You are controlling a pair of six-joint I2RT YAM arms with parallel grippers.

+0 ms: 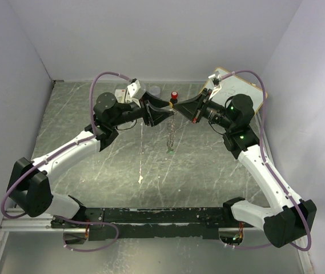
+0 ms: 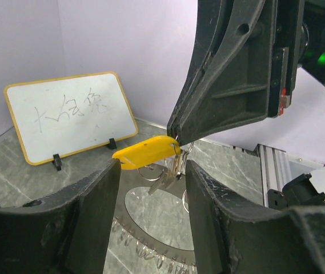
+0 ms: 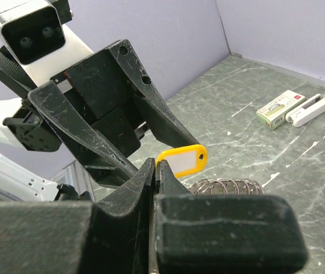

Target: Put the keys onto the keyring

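— Above the middle of the table (image 1: 93,142), the right gripper (image 2: 176,132) is pinched shut on the yellow key (image 2: 145,151). The left gripper (image 2: 152,171) has its jaws apart, one on either side of it.
— And the keyring (image 2: 151,242)?
— Just below the key, its fringe showing between the left jaws. I'd close squarely and gently on the key's head before the right lets go.

Keyring (image 2: 142,246) cut off at the bottom edge, partly behind left claw (image 2: 152,166); end of yellow key (image 2: 145,153) hidden by right claw (image 2: 176,136); green key (image 1: 171,150) tiny, unclear from above.
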